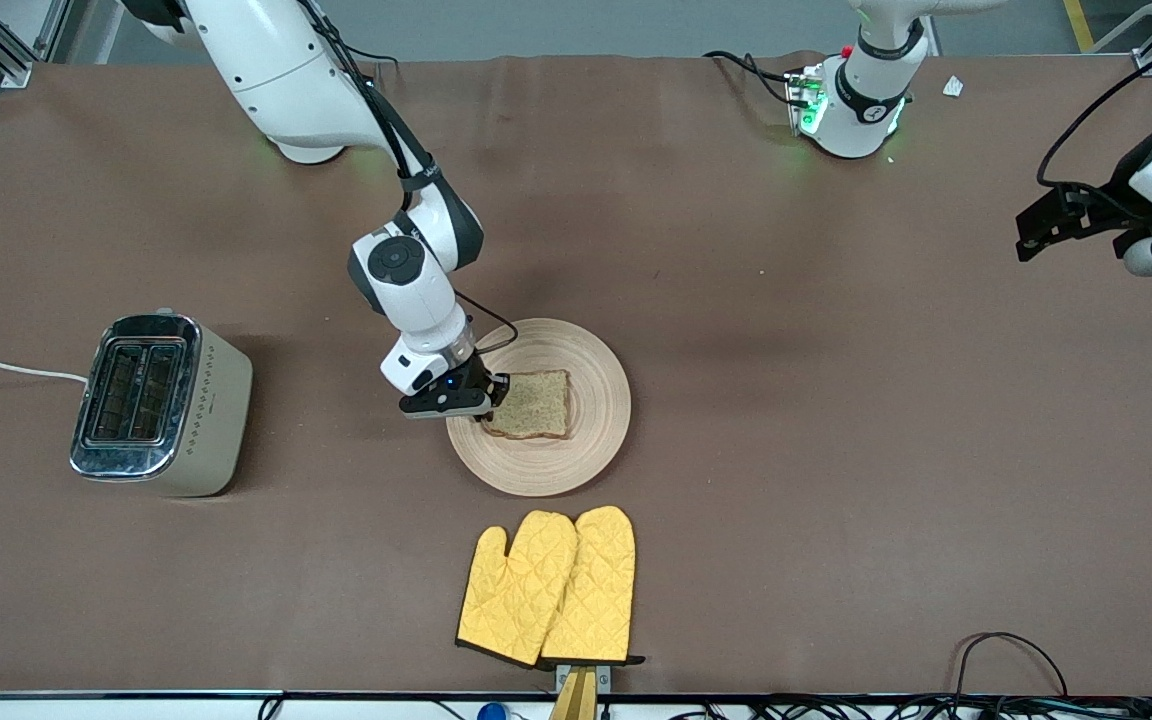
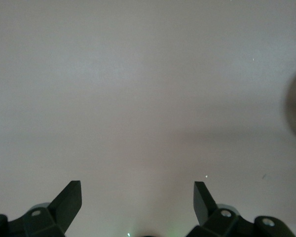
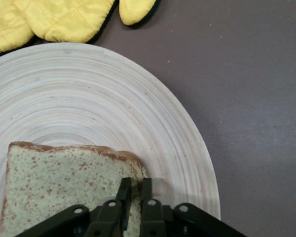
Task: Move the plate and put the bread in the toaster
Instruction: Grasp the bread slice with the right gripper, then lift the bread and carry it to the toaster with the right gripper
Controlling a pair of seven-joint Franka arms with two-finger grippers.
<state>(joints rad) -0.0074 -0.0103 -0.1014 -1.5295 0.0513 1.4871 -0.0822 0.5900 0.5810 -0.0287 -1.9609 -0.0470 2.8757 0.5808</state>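
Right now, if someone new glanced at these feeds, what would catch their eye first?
Probably the right gripper, down on the plate at mid-table and pinching the edge of the bread between nearly closed fingers. Next, the bright yellow oven mitts, nearer the front camera than the plate, and the chrome-topped toaster toward the right arm's end. The left gripper waits open above bare table at its own end.

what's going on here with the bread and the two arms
The right gripper is down on the plate, its fingers pinched on one edge of the bread, which still lies on the plate. The toaster stands toward the right arm's end of the table. The left gripper waits, open, over bare table. A pair of yellow oven mitts lies nearer the front camera.
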